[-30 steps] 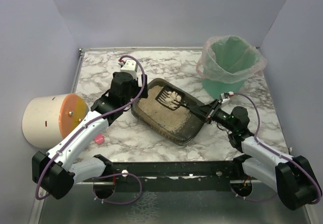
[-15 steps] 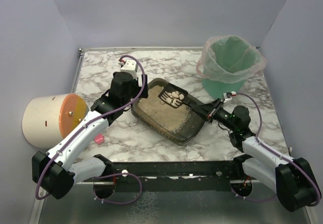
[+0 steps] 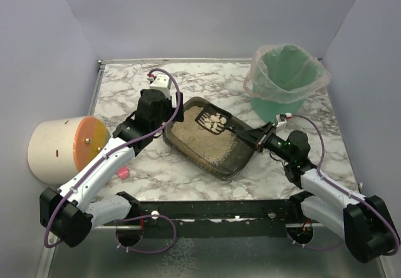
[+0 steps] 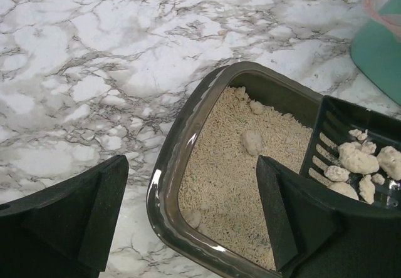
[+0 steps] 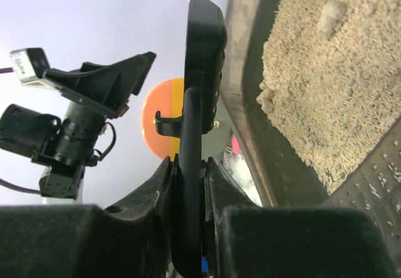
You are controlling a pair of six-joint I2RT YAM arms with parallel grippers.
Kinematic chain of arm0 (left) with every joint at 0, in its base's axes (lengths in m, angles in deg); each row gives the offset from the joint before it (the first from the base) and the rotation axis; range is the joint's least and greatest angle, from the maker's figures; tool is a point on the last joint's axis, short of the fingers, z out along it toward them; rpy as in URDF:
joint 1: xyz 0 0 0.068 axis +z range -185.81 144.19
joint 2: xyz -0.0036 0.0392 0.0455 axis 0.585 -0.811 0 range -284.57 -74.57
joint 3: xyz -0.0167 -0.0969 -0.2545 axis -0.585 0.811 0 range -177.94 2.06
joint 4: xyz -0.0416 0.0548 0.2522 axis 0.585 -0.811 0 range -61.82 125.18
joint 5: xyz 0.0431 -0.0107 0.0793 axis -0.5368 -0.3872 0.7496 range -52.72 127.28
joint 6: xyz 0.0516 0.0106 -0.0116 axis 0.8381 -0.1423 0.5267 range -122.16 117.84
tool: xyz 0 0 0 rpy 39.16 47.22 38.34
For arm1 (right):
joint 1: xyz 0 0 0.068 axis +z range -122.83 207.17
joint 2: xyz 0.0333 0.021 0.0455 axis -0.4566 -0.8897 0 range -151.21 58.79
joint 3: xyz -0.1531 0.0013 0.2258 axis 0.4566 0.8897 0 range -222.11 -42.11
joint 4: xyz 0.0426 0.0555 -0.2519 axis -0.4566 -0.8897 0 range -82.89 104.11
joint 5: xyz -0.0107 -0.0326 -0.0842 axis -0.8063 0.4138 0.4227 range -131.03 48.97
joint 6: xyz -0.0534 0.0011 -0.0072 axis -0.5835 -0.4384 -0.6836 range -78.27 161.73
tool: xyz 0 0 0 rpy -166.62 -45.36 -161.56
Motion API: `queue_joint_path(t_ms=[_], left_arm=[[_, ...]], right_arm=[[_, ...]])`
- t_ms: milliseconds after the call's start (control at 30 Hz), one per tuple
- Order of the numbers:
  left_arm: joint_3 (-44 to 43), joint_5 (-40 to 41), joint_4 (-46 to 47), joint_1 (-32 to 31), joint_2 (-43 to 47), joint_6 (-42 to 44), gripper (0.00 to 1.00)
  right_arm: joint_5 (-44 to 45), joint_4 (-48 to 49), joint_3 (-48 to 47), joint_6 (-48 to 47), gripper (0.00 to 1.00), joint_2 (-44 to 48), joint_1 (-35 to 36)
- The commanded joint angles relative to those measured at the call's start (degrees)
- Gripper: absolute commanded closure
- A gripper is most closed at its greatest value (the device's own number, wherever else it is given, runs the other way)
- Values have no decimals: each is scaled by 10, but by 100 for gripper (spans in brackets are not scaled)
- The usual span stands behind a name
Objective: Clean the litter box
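Observation:
The litter box (image 3: pixel 241 159) is a dark tray with beige litter in the middle of the table. My right gripper (image 3: pixel 258 138) is shut on the handle of a black slotted scoop (image 3: pixel 212 121), which holds white clumps above the tray's far end. In the right wrist view the fingers clamp the scoop handle (image 5: pixel 191 165) beside the tray wall (image 5: pixel 250 102). My left gripper (image 3: pixel 166 114) is open at the tray's far left corner. In the left wrist view it (image 4: pixel 191 218) straddles the tray rim (image 4: pixel 164 184), with the loaded scoop (image 4: pixel 360 159) at right.
A green bin lined with a clear bag (image 3: pixel 285 81) stands at the back right. A white cylinder with an orange lid (image 3: pixel 62 146) lies at the left edge. A small pink object (image 3: pixel 123 173) lies near the left arm.
The scoop is still in about the same place with the clumps on it. The left arm has not moved.

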Motion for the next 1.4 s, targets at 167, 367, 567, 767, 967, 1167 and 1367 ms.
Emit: queue_joint_path(t_ms=[167,367,567,767,967,1167,1367], left_arm=[[2,-14,5,-2,8,-2,9],[2,-17,6,-2,7,-4,9],[4,-12,4,-2,14,-2,9],[5,-20,4,-2,17,-6,9],[5,-22,4,-2,20,-8,9],[5,-25,4,-2,22,-9,9],[6,-26,4,-2,21,-9,9]], right_arm=[[36,-133,-118,-70,99,69,-3],[89,-177,-162,-69,99,74,-2],[159,-184,-201,-77,99,72,-3],[241,-265,-274,-108,99,67,-3],[362,-353,-331,-150,99,76,-3],[489,-403,-378,-213,99,92,-3],[564,-424,-393,-263,99,110,-3]])
